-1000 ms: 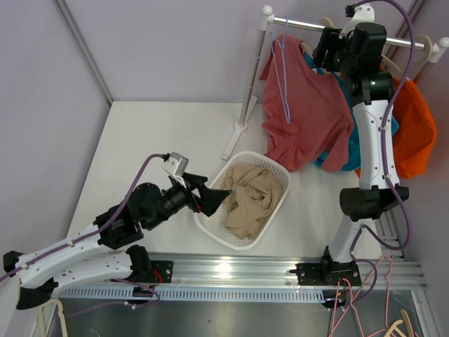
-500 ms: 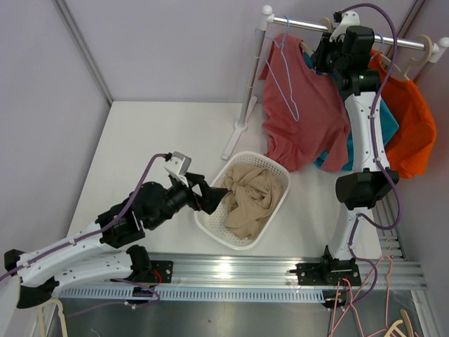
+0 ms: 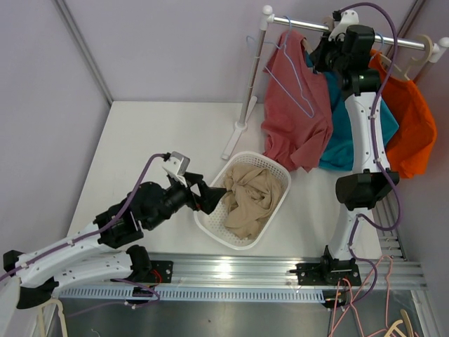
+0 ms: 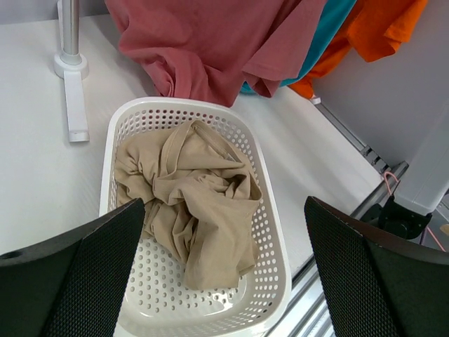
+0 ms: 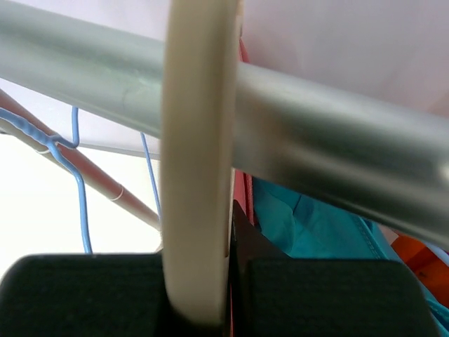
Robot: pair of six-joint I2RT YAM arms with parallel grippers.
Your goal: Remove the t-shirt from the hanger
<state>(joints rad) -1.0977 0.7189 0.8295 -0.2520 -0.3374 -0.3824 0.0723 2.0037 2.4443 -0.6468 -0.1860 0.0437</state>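
A red t-shirt (image 3: 298,105) hangs from the metal rail (image 3: 302,23), and its hem shows at the top of the left wrist view (image 4: 210,42). My right gripper (image 3: 324,50) is up at the rail, just right of the shirt's collar. It is shut on the cream hanger hook (image 5: 200,154), which curves over the rail (image 5: 337,147). The hanger's arms are hidden inside the cloth. A thin blue wire hanger (image 3: 291,77) dangles in front of the shirt. My left gripper (image 3: 210,199) is open and empty, high over the basket's left rim.
A white perforated basket (image 3: 210,225) holds a crumpled tan garment (image 3: 252,196). A teal shirt (image 3: 347,133) and an orange shirt (image 3: 414,119) hang on the rail to the right of the red one. The rail's post and foot (image 3: 235,137) stand behind the basket.
My right gripper moved down at the rail and closed on the cream hanger hook. The red t-shirt's right edge moved left, and the blue wire hanger tilted. The left arm stayed still.
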